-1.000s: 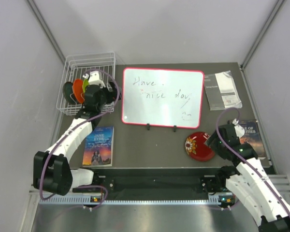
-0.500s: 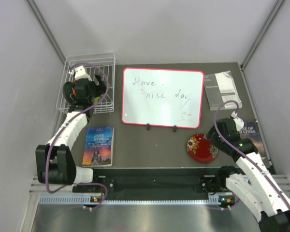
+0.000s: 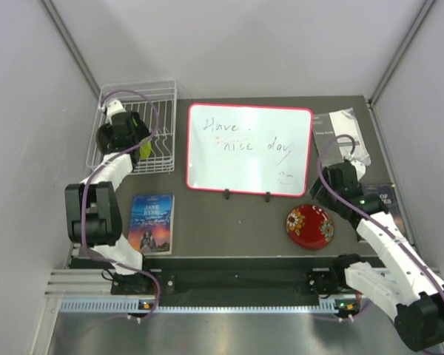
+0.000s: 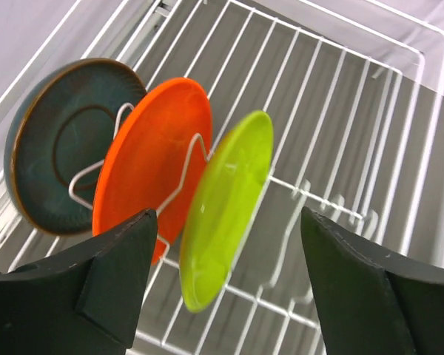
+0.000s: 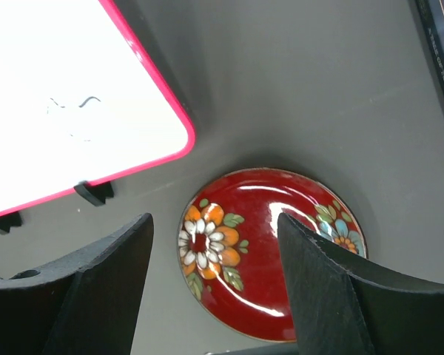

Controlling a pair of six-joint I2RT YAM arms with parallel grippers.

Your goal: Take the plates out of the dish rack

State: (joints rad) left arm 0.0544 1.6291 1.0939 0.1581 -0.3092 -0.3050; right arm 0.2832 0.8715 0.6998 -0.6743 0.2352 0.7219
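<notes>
In the left wrist view, three plates stand on edge in the white wire dish rack [image 4: 355, 133]: a dark teal plate [image 4: 55, 148], an orange plate [image 4: 152, 159] and a lime green plate [image 4: 226, 211]. My left gripper [image 4: 226, 288] is open over the rack, its fingers either side of the green plate's lower edge without touching it. From above, the gripper [image 3: 127, 140] covers most of the plates; only a bit of green [image 3: 143, 150] shows. The red flowery plate [image 3: 309, 225] lies flat on the table. My right gripper [image 5: 214, 288] is open and empty above it [image 5: 270, 251].
A red-framed whiteboard [image 3: 249, 149] stands in the middle of the table. A book [image 3: 150, 222] lies at the front left, a booklet [image 3: 342, 137] at the back right, and a dark book [image 3: 381, 200] at the right edge.
My left gripper has swung left and back over the rack above the plates. My right gripper has lifted away from the red plate, which now lies free on the table.
</notes>
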